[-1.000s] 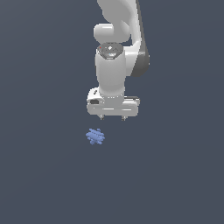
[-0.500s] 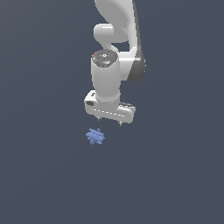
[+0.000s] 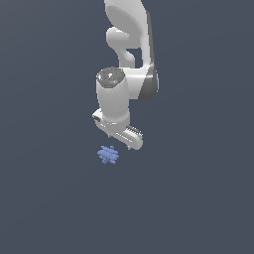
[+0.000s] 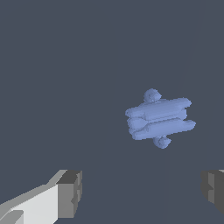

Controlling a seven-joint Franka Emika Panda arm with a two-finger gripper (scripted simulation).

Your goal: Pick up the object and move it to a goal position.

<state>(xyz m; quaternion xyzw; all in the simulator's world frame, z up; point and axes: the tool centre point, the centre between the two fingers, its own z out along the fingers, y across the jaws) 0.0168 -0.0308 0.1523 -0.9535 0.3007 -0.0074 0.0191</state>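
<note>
The object (image 3: pixel 108 154) is a small periwinkle-blue lumpy cluster with short knobs, lying on the dark grey floor. In the wrist view the object (image 4: pixel 159 118) lies ahead of the fingers, nearer one of them than the other. My white gripper (image 3: pixel 119 138) hangs just above the object, slightly to the exterior view's right of it, its hand turned at a slant. In the wrist view the gripper (image 4: pixel 142 192) is open and empty, with both grey fingertips (image 4: pixel 70 194) wide apart and the object outside the gap between them.
The white arm (image 3: pixel 130 54) rises behind the gripper to the top of the exterior view. A flat dark grey floor (image 3: pixel 198 198) lies all round. No goal marker shows.
The gripper has come lower and shifted toward the exterior view's left, closer to the object, and its hand has turned about its axis. The object has not moved.
</note>
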